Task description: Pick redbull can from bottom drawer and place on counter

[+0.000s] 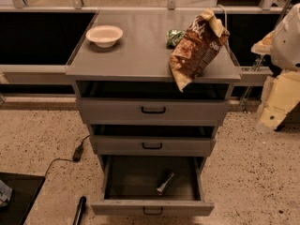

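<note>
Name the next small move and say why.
Probably bring the arm down toward the open bottom drawer: the redbull can lies inside it, right of centre, untouched. The gripper is partly in view; it shows with the pale arm at the right edge.

Pale arm (288, 36), pincer (274, 104) at right edge

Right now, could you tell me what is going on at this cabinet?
The bottom drawer stands pulled open, and the can lies inside it, right of the middle, untouched. The gripper is at the right edge of the view, higher up and well away from the drawer. On the counter sit a bowl, a chip bag and a green wrapper; the can is not there yet.
</note>
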Tool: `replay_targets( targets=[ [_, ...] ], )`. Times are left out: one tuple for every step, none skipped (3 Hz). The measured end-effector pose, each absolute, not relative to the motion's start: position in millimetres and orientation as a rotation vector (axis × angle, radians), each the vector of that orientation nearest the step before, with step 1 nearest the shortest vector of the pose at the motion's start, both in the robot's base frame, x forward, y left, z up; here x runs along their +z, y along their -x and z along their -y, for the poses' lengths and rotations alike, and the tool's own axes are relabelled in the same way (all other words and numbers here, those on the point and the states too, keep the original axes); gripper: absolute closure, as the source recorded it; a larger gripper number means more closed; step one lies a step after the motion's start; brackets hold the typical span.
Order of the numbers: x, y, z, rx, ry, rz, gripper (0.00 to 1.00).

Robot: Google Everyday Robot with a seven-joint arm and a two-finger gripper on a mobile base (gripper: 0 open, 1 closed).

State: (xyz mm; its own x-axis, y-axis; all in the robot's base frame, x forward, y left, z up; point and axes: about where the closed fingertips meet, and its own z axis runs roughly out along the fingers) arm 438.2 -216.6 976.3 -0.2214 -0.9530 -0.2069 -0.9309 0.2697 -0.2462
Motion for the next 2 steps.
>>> replay_targets(
  targets=[
    [976.3,-438.1,216.6,-0.099,1.724,-2.231,0.0],
    [975.8,-435.2,219.1,-0.04,1.719,-2.208,0.0]
  ],
)
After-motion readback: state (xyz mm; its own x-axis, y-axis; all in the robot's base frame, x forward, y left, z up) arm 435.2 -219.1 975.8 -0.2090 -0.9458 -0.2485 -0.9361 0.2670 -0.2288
